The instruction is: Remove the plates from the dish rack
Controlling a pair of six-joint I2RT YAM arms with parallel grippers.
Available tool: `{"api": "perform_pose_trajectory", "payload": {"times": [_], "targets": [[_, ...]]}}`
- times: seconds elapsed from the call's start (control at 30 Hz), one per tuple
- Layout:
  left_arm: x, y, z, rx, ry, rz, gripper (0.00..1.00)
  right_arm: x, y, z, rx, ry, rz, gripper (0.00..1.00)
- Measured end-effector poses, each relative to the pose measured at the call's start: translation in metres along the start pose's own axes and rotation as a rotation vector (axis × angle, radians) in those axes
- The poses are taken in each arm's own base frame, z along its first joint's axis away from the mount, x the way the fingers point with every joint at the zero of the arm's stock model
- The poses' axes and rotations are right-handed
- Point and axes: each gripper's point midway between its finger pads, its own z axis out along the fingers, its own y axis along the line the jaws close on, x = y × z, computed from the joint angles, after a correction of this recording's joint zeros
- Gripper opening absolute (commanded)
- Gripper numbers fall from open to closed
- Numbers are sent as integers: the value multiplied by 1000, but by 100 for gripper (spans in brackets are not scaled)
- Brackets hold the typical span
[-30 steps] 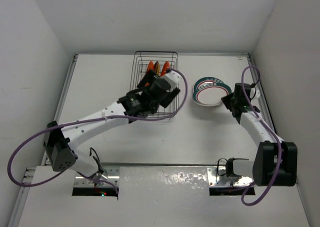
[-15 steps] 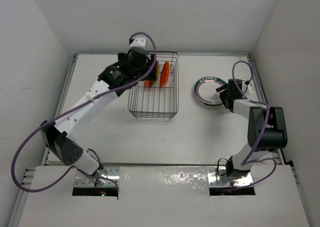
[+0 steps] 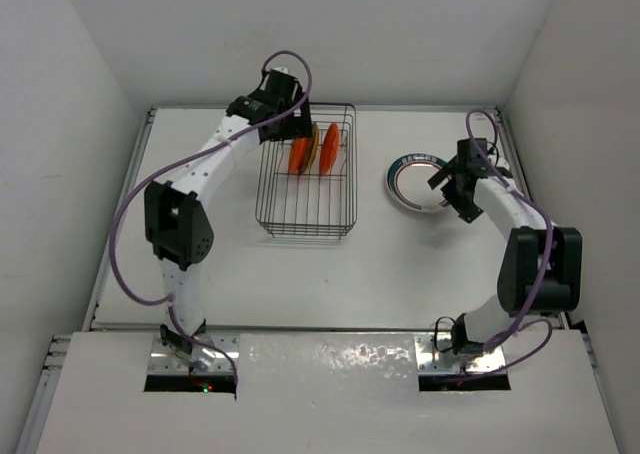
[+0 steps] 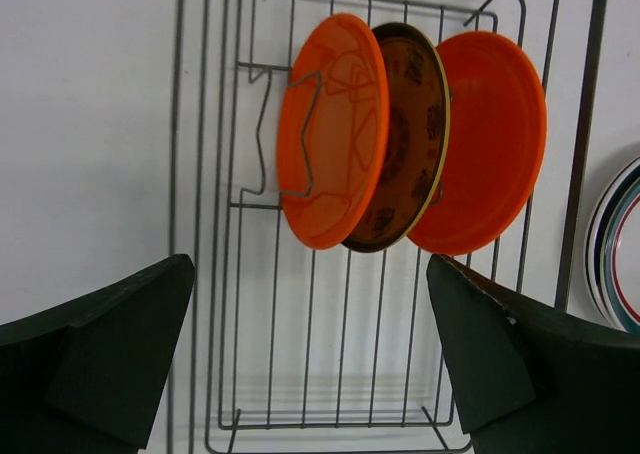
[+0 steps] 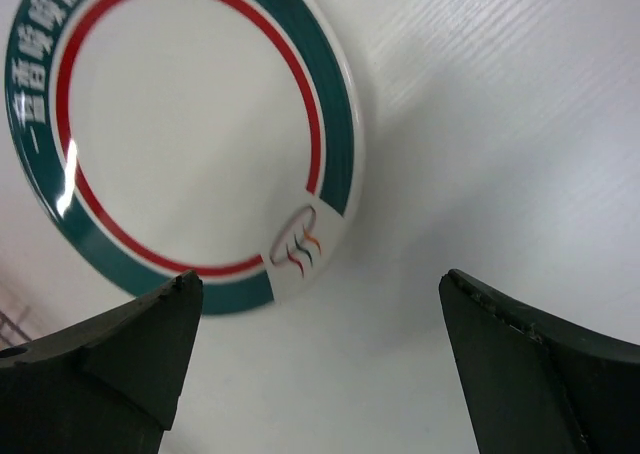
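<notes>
Rack (image 3: 308, 174) stands on the bench (image 3: 200, 194) at 11 o'clock from bench centre, long axis running 12 to 6. Three plates stand on edge in the tines at its 12 o'clock end: an orange plate (image 4: 335, 129), a brown patterned plate (image 4: 410, 154) leaning against it, and a second orange plate (image 4: 490, 139) behind that one. The rest of the rack holds no plates. Left fingers (image 3: 292, 129) are spread wide over the rack's 11 o'clock corner, holding nothing and clear of the plates. Two white plates (image 5: 180, 124) with teal and red rings lie stacked flat on the bench, at 3 o'clock from the rack and well apart from it. Right fingers (image 3: 452, 192) are also spread wide and empty, just beside the top plate's rim at its 4 o'clock side, not touching it.
</notes>
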Motion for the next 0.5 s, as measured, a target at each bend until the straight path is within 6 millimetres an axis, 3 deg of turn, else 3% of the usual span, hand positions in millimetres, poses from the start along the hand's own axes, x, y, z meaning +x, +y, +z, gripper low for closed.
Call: {"api": "perform_pose_trajectory", "payload": {"times": [0.1, 0.23, 0.33, 0.37, 0.5], "targets": [[11, -8, 25, 19, 50, -13, 98, 8, -5, -12, -9, 46, -67, 99], [20, -18, 36, 53, 85, -32, 92, 24, -5, -7, -10, 136, -151, 99], [15, -26, 40, 80, 81, -53, 78, 38, -7, -19, -27, 142, -219, 99], [12, -29, 42, 89, 73, -56, 68, 40, -7, -27, -42, 139, -238, 99], [6, -32, 57, 98, 58, -74, 56, 39, 3, -62, -138, 99, -297, 99]]}}
